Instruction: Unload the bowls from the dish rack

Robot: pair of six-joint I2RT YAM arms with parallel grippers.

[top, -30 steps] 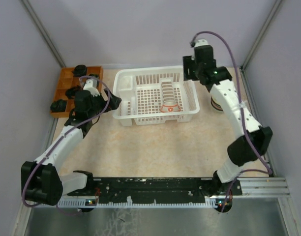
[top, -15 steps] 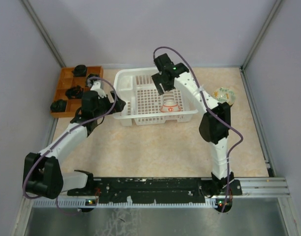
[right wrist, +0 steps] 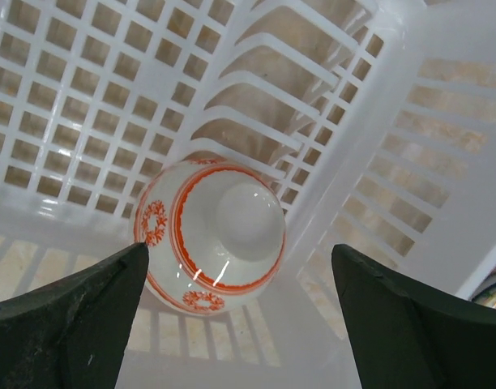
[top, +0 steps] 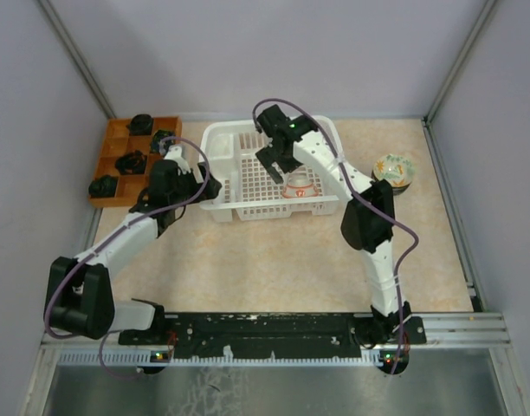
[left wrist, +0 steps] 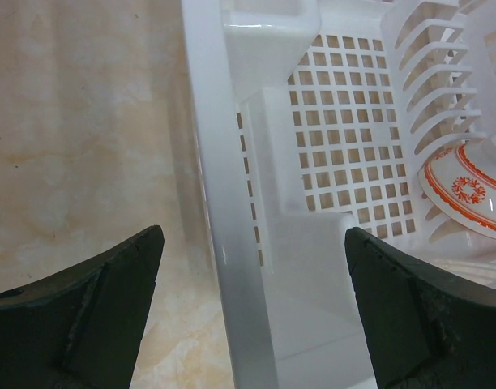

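Observation:
The white dish rack (top: 220, 143) stands at the back middle of the table. One white bowl with red-orange marks (top: 299, 185) lies upside down inside it, against the upright dividers; it also shows in the right wrist view (right wrist: 209, 235) and the left wrist view (left wrist: 467, 186). My right gripper (top: 276, 162) is open and empty, hovering over the rack, above this bowl. My left gripper (top: 201, 184) is open, its jaws on either side of the rack's left rim (left wrist: 232, 243). A patterned bowl (top: 394, 169) sits on the table right of the rack.
A brown wooden compartmented tray (top: 109, 149) with small dark lumps (top: 131, 161) sits at the back left. Grey walls close the back and sides. The marbled tabletop (top: 274, 260) lies in front of the rack.
My right arm swung from the table right of the rack to over the rack, above the red-marked bowl, leaving the patterned bowl uncovered. My left gripper edged closer to the rack's left rim.

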